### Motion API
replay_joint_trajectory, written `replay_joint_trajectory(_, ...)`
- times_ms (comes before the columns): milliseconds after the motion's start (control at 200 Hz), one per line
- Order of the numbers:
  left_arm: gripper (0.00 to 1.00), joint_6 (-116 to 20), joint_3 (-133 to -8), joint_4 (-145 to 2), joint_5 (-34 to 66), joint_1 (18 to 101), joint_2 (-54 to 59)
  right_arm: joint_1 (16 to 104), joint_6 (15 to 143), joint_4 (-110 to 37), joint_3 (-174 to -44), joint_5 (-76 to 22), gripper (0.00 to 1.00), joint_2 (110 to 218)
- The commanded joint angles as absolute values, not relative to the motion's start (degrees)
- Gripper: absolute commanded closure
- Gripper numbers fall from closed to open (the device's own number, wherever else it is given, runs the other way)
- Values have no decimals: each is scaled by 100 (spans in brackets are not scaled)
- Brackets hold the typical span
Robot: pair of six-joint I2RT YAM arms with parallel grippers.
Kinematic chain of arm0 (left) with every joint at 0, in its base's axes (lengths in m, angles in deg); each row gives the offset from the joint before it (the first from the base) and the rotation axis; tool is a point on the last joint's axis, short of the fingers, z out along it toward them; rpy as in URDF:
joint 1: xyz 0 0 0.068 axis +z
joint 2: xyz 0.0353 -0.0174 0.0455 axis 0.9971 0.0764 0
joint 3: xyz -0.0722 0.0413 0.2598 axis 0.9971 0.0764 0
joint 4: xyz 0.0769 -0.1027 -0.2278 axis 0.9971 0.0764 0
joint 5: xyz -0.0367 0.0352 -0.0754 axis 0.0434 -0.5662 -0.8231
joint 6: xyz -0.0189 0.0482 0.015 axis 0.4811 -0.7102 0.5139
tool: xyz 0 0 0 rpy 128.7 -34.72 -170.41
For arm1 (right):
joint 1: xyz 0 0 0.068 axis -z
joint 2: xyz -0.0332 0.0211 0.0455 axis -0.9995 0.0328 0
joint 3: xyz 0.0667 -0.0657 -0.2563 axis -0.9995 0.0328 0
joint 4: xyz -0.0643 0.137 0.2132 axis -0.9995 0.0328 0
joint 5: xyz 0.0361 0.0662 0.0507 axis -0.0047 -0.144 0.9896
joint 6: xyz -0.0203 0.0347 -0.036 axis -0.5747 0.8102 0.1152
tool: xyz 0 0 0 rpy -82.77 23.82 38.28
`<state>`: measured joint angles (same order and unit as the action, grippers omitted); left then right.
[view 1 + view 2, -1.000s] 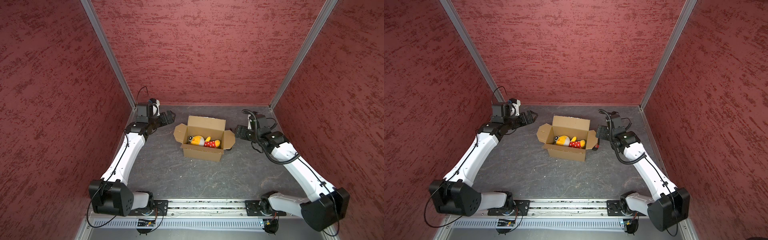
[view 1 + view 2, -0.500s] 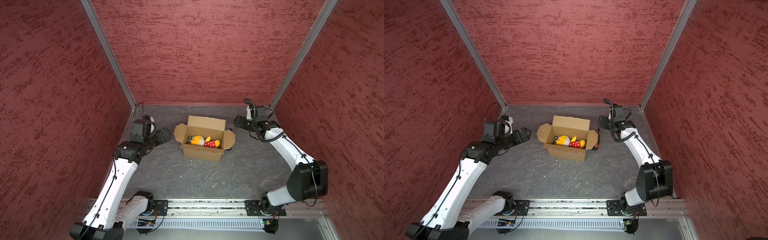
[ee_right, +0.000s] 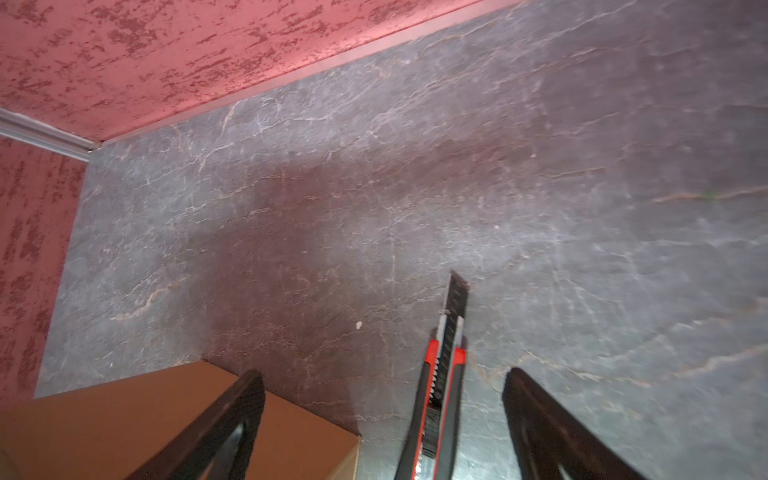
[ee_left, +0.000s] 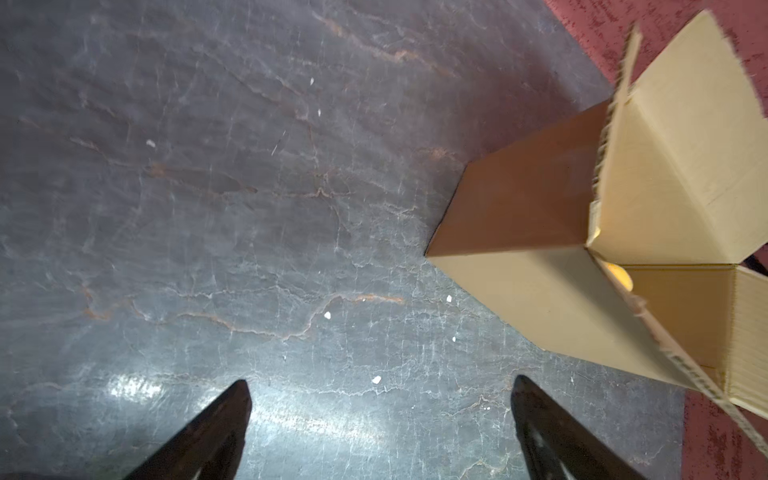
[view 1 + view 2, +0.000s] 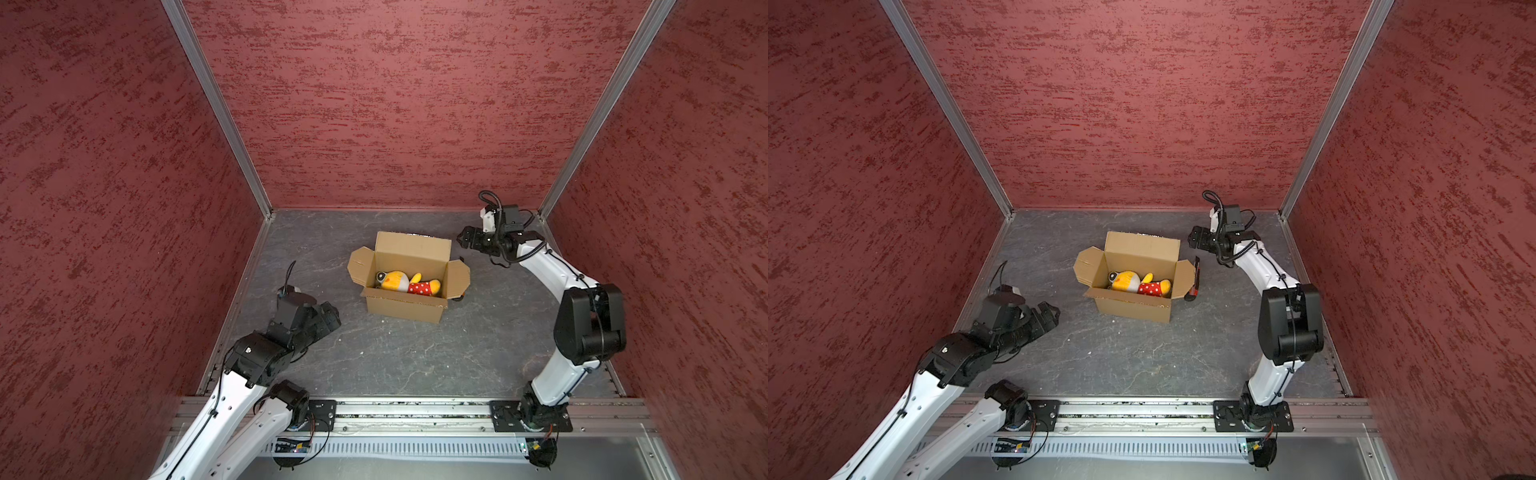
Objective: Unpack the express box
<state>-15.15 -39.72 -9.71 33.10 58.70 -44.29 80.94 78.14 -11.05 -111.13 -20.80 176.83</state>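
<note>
The express box (image 5: 401,305) (image 5: 1133,305) stands in the middle of the grey floor with its flaps spread open. A yellow-and-red plush toy (image 5: 405,283) (image 5: 1138,283) lies inside. My left gripper (image 5: 330,316) (image 5: 1050,312) is open and empty, well above the floor, front-left of the box and apart from it. In the left wrist view the box (image 4: 540,291) lies beyond my left gripper (image 4: 380,382). My right gripper (image 5: 461,240) (image 5: 1192,242) is open by the box's far right corner. In the right wrist view my right gripper (image 3: 383,373) straddles the utility knife (image 3: 145,424).
A red-and-black utility knife (image 5: 1196,277) (image 3: 440,395) lies on the floor against the box's right flap, blade out, untouched between my right fingers in the wrist view. Red textured walls close in three sides. A metal rail (image 5: 407,415) runs along the front.
My left gripper has drawn back from the far left corner toward the front, staying open. My right gripper has shifted a little toward the back wall, its elbow now raised.
</note>
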Motion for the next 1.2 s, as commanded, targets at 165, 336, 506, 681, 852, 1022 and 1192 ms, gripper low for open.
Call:
replay_joint_trajectory(165,3,-351,-2799,-2662,3213,5242,-4167,8106,7568,-1227,-11313,-1187,9,17778)
replay_joint_trajectory(336,3,-117,-2289,-3836,3147,5012,-3728,8077,7510,-1104,-11234,-877,9,17819)
replay_joint_trajectory(506,3,-59,-2156,-4870,3025,4989,-3091,8029,7459,-1108,-11005,-787,9,17764)
replay_joint_trajectory(681,2,-50,-2160,-5574,2980,4993,-2618,7932,7454,-1170,-10755,-747,9,17665)
replay_joint_trajectory(852,1,-102,-2164,-6064,2873,5113,-2163,7846,7485,-1335,-10468,-599,9,17520)
replay_joint_trajectory(1022,1,-169,-2200,-6475,2701,5270,-1730,7783,7524,-1454,-10244,-541,9,17405)
replay_joint_trajectory(1192,1,-243,-2274,-6915,2496,5410,-1197,7731,7586,-1568,-10049,-460,9,17292)
